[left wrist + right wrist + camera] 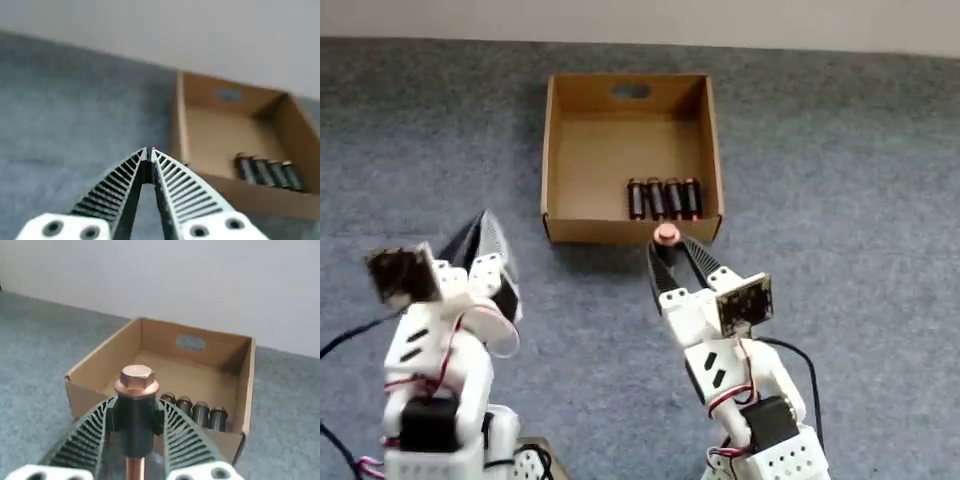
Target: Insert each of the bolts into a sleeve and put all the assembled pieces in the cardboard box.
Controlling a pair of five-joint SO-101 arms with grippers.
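Note:
My right gripper (136, 420) is shut on an assembled piece, a copper bolt (136, 379) standing upright in a black sleeve (133, 427). In the high view this gripper (668, 243) holds the bolt head (666, 234) just in front of the near wall of the cardboard box (553, 150). Several assembled pieces (663, 199) lie side by side inside the box against its near wall, toward the right corner. My left gripper (485, 222) is shut and holds nothing, raised over the carpet left of the box; its fingertips (148, 152) meet in the left wrist view.
The grey carpet (840, 190) covers the table around the box. The box has a hand hole (631, 92) in its far wall. A pale wall strip runs along the back edge.

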